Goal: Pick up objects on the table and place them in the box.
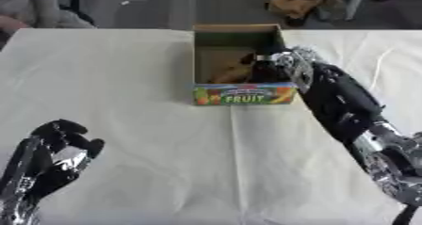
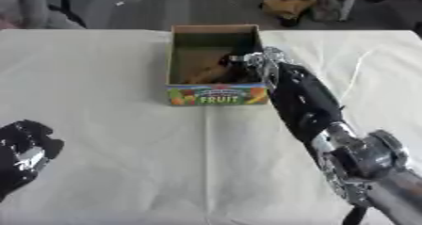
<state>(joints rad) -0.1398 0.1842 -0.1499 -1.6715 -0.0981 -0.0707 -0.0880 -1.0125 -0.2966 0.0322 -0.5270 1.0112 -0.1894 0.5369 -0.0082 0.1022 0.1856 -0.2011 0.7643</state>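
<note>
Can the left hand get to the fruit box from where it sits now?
Probably yes. The left hand rests near the lower left, with only bare tablecloth between it and the box. The right hand already fills the box's right side.

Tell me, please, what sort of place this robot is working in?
Probably a lab or workshop set up for robot trials: a table under a creased white cloth, one cardboard fruit box as the target, and bare grey floor with clutter behind.

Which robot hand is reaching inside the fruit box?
The right hand: its arm crosses the table and the hand dips into the box. The left hand rests by the lower left corner, far from it.
</note>
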